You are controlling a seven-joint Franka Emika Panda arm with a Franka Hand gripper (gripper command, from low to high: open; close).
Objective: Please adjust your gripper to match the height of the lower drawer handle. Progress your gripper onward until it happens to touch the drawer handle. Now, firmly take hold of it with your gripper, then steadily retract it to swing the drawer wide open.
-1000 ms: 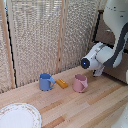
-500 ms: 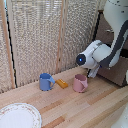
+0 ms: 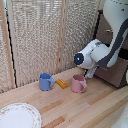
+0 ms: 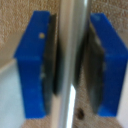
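In the wrist view the lower drawer handle (image 4: pixel 73 30), a slim silver bar, runs between my gripper's (image 4: pixel 72 67) two blue fingers (image 4: pixel 35 62). Their dark pads press against it on both sides, so the gripper is shut on the bar. In the exterior view the bulky white arm (image 3: pixel 95 54) reaches to the dark brown drawer (image 3: pixel 115 75) at the exterior view's right. The hand (image 3: pixel 91 73) shows only as a small pale part under the arm. The arm hides the handle there.
On the wooden table stand a blue mug (image 3: pixel 46 81) and a pink mug (image 3: pixel 78 83), with a small orange block (image 3: pixel 61 83) between them. A patterned plate (image 3: pixel 19 116) lies at the front left. A woven screen (image 3: pixel 40 35) stands behind.
The arm's wrist has shifted toward the exterior view's left, away from the cabinet, across the three frames. The mugs, block and plate have not moved.
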